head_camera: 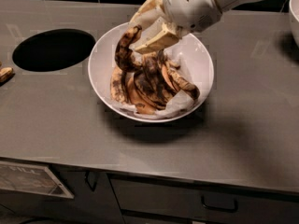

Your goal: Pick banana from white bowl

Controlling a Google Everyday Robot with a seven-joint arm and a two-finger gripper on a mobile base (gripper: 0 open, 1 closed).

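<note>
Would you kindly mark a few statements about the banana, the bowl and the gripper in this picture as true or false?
1. The gripper is above the white bowl, shut on the upper end of the banana. True.
2. The banana lies flat in the bowl. False: it stands nearly upright, its lower end among the peel pieces.
3. The round black hole is on the picture's right side. False: it is to the left of the bowl in the picture.
4. Crumpled white paper lines the bowl. True.
</note>
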